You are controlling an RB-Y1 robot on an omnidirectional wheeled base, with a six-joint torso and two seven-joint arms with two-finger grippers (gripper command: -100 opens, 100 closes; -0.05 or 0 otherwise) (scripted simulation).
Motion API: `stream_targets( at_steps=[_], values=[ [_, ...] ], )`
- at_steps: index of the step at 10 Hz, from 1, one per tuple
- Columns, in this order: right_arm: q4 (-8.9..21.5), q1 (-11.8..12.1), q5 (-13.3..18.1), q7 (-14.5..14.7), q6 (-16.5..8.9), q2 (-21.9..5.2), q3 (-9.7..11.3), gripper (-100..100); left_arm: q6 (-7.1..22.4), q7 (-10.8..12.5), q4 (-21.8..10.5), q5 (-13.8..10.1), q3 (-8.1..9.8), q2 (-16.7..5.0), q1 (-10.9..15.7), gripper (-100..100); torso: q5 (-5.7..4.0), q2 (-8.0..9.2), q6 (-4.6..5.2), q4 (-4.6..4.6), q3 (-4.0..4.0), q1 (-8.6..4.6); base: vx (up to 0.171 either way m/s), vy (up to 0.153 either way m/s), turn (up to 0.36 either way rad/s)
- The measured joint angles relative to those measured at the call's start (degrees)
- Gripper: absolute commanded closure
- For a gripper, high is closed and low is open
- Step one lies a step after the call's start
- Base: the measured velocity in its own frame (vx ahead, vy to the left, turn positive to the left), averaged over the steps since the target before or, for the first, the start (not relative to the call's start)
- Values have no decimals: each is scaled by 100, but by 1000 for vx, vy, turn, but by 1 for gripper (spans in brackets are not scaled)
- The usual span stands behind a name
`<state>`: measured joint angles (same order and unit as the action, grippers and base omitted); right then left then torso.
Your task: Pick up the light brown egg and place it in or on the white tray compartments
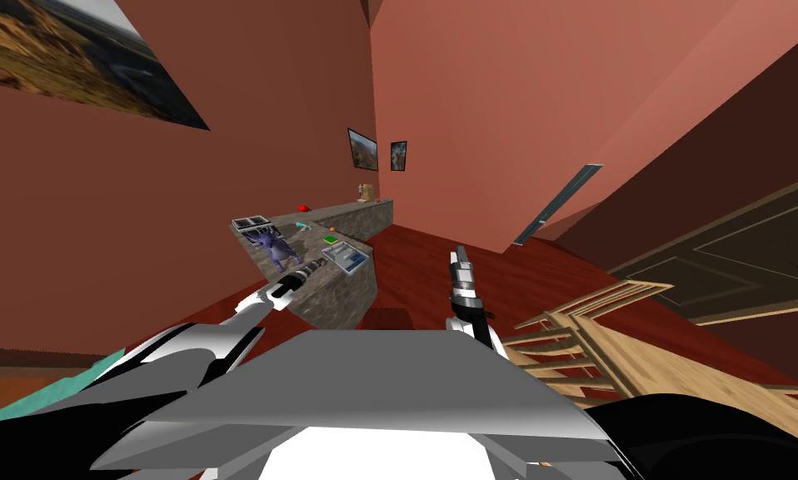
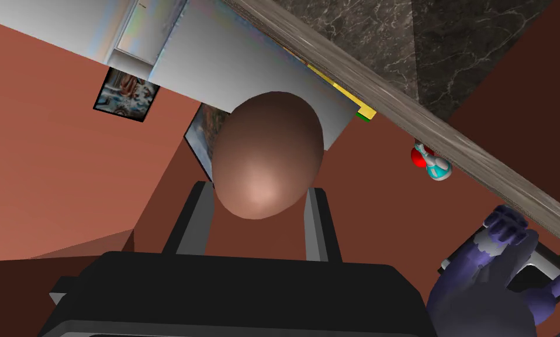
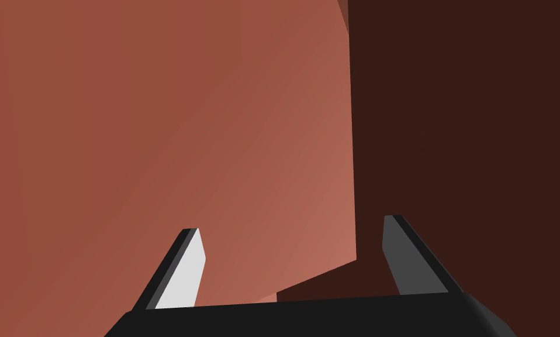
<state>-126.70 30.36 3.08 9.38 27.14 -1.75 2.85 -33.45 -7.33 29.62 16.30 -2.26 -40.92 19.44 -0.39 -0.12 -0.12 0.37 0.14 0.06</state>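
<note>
A light brown egg (image 2: 267, 155) sits between the two fingers of my left gripper (image 2: 258, 190), which is shut on it. Just beyond the egg is the white tray (image 2: 255, 64), seen edge-on on the stone counter (image 2: 390, 35). In the head view my left gripper (image 1: 318, 265) reaches over the counter's near end, close beside the white tray (image 1: 345, 259). My right gripper (image 1: 461, 253) is raised over the red floor to the right of the counter; its fingers (image 3: 182, 269) stand open with nothing between them.
A purple dinosaur toy (image 1: 274, 244) stands on the counter (image 1: 339, 296) left of my left hand, also close in the wrist view (image 2: 495, 275). A green and yellow item (image 1: 331, 239) and a second tray (image 1: 251, 223) lie farther back. A wooden frame (image 1: 589, 342) stands at the right.
</note>
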Motion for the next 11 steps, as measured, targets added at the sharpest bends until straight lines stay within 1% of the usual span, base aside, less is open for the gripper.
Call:
stream_targets(
  at_steps=[1,2,3,4,5,6,7,8,9,10,11],
  values=[
    [0,0,0,0,0,0,0,0,-116,5,-128,-21,0,-60,134,100,5,-1,1,-3,-2,4,12,25,-7],
    [0,0,0,0,0,0,0,0,-90,29,-10,-35,7,-88,82,100,10,1,3,-7,-3,1,1,7,-5],
    [0,0,0,0,0,0,0,0,3,56,177,-40,8,-93,0,100,9,3,5,-6,-2,-5,12,24,68],
    [0,0,0,0,0,0,0,0,-61,39,77,-75,-13,-101,120,100,5,0,2,-2,-1,0,49,74,120],
    [0,1,0,0,0,-1,0,0,-228,48,-143,-124,-85,-174,358,100,3,-9,0,2,-3,17,56,62,36],
    [0,0,0,0,0,0,0,0,-289,89,-159,-152,-120,-239,448,100,9,-11,7,-3,-7,14,27,22,-14],
    [0,0,0,0,0,0,0,0,-231,139,-37,-159,-142,-271,436,100,11,-6,10,-6,-6,2,43,44,86],
    [0,1,0,0,0,0,0,0,-206,216,5,-201,-241,-342,551,100,3,-10,6,1,-4,7,70,59,74],
    [0,1,0,0,0,0,0,0,-129,326,223,-252,-312,-453,559,100,5,-12,8,0,-5,10,43,37,2],
    [0,0,0,0,0,0,0,0,-208,352,46,-262,-346,-480,711,100,11,-9,9,-6,-7,6,34,31,19],
    [0,0,0,0,0,0,0,0,-294,370,-28,-294,-388,-526,788,100,9,-6,6,-3,-4,5,48,39,31]
  ],
)
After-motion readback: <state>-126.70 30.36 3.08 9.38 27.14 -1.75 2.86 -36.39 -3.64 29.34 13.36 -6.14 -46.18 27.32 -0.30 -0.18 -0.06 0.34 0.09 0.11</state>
